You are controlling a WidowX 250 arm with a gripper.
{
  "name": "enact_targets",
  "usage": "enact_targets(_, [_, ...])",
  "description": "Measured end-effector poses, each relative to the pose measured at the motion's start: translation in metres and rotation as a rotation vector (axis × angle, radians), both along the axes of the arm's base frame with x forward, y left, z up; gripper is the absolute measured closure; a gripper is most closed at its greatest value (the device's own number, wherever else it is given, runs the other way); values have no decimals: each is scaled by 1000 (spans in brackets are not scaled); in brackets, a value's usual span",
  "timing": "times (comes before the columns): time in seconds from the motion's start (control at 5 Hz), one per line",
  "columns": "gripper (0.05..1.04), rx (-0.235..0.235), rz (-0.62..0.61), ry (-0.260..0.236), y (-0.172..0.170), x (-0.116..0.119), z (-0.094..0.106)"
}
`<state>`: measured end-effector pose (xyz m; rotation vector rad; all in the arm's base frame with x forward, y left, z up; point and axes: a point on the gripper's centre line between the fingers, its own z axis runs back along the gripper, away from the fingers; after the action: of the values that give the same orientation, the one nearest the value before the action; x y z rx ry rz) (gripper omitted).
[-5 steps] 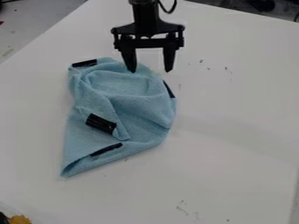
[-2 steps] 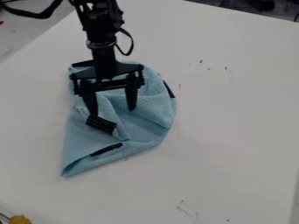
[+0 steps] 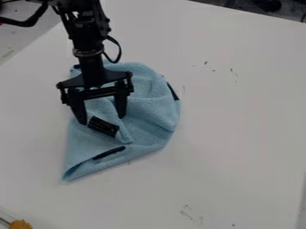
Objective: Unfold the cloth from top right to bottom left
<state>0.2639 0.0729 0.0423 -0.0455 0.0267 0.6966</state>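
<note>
The gripper (image 3: 103,120) hangs over the left part of the crumpled light blue cloth (image 3: 152,107), its two fingers apart. The tips are close to a black patch (image 3: 103,126) on a folded-over flap near the middle of the cloth; whether they touch the fabric I cannot tell. Another black strip lies near the cloth's lower edge, and one more runs along its right edge. Towards the lower left the cloth narrows to a folded point. The arm covers part of the cloth's upper left.
The cloth lies on a white table (image 3: 239,134) with small dark marks at the upper right and near the bottom. A yellow-orange object (image 3: 19,224) shows at the bottom left corner. Dark items stand beyond the table's far edge.
The gripper has moved down and to the left, from above the cloth's top edge to over its left part near the black patch. It has stayed open, and the cloth looks unmoved.
</note>
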Motion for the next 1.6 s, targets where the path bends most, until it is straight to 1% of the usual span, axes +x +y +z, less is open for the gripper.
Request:
enact_targets(0.2, [83,-10,-1,0,6,-2,-1])
enact_targets(0.4, [83,-42,6,10,8,-2,-11])
enact_targets(0.8, [83,-87,-32,5,15,7,-26])
enact_targets(1.0, [83,-92,-49,4,17,10,-29])
enact_targets(1.2, [134,-89,-48,-5,19,13,-27])
enact_targets(1.4, [414,-94,-48,4,19,12,-29])
enact_targets(1.6, [701,-95,-59,2,19,15,-26])
